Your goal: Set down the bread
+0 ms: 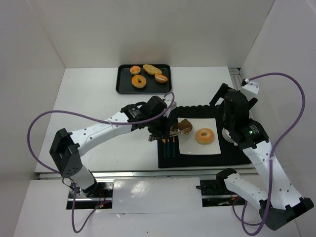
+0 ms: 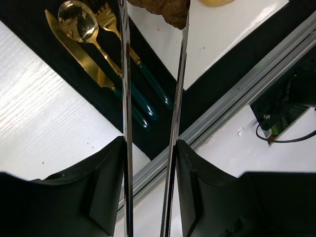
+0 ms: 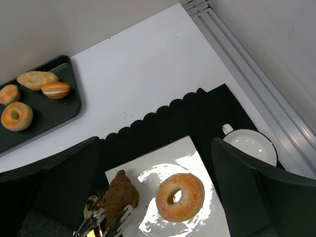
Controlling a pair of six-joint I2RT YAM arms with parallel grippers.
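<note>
A brown croissant-shaped bread (image 1: 185,126) (image 2: 165,10) (image 3: 120,195) is pinched between the tips of metal tongs (image 2: 126,98) (image 3: 106,222). It is at the left edge of the white square plate (image 1: 195,148) (image 3: 148,165); I cannot tell whether it touches it. My left gripper (image 1: 160,129) (image 2: 150,148) is shut on the tongs' two arms. A sugared ring donut (image 1: 204,136) (image 3: 179,196) lies on the plate's right half. My right gripper (image 1: 228,101) (image 3: 155,143) hovers open beyond the back right corner of the plate, holding nothing.
A black tray (image 1: 123,86) (image 3: 59,111) at the back holds several more breads. Gold cutlery with green handles (image 1: 169,145) (image 2: 98,54) lies left of the plate on the black placemat (image 1: 207,159). A white cup (image 1: 228,134) (image 3: 249,145) stands right of the plate.
</note>
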